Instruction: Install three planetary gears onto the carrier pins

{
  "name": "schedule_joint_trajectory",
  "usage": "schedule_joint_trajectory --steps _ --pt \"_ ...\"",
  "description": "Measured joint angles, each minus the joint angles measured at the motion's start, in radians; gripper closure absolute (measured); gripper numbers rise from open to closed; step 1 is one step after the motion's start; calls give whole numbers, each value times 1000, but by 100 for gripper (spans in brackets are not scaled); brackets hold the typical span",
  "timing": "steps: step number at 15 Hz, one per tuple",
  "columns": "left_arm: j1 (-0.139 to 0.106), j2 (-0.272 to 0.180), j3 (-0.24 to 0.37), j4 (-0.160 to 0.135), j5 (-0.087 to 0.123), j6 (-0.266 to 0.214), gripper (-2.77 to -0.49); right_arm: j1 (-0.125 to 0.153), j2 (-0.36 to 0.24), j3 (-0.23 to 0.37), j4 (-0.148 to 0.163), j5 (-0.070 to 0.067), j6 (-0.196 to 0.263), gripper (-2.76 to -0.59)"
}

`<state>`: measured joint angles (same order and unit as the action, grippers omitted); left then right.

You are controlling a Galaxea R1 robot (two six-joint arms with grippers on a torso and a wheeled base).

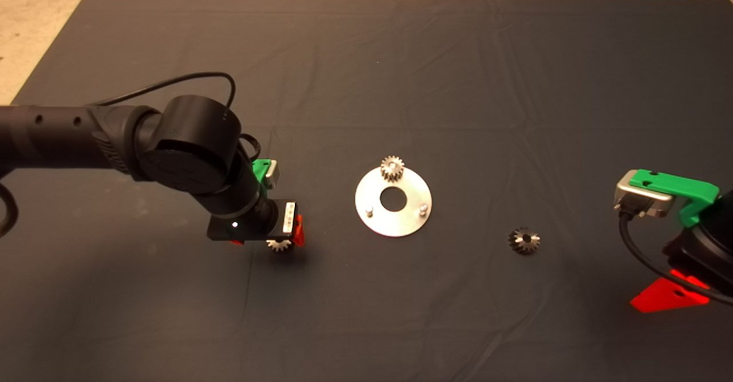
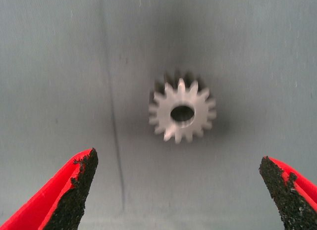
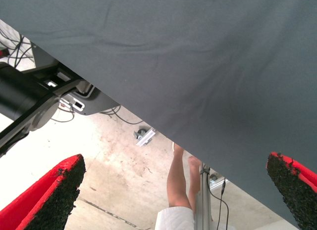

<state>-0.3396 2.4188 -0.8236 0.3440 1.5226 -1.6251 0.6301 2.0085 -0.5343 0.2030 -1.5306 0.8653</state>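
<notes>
One gear (image 1: 392, 168) is seated on the disc (image 1: 393, 201), mid-tabletop; two pins (image 1: 370, 211) are bare. Left tool (image 1: 284, 237) hovers wide open, empty, over second gear (image 2: 182, 113) toward the left edge: pick step, needs descent and closing. Head view shows the dark gear (image 1: 524, 240) lying toward the right edge, and the right wrist view shows the right tool (image 3: 173, 190) parked open, empty.

Left tool (image 2: 178, 190) spread wide (pointing down); right tool (image 3: 178, 195) parked, spread.
</notes>
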Motion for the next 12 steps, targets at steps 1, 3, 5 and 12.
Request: schedule_joint_trajectory --steps 1,3,5,12 --pt "0 3 -1 9 -1 3 -233 3 0 0 0 0 0 -273" --pt "9 2 -8 23 -1 8 -233 6 0 0 0 0 0 -273" --pt "27 2 -25 36 -1 16 -233 8 0 0 0 0 0 -273" --pt "66 6 -41 72 -1 33 -233 18 0 0 1 1 0 -273"
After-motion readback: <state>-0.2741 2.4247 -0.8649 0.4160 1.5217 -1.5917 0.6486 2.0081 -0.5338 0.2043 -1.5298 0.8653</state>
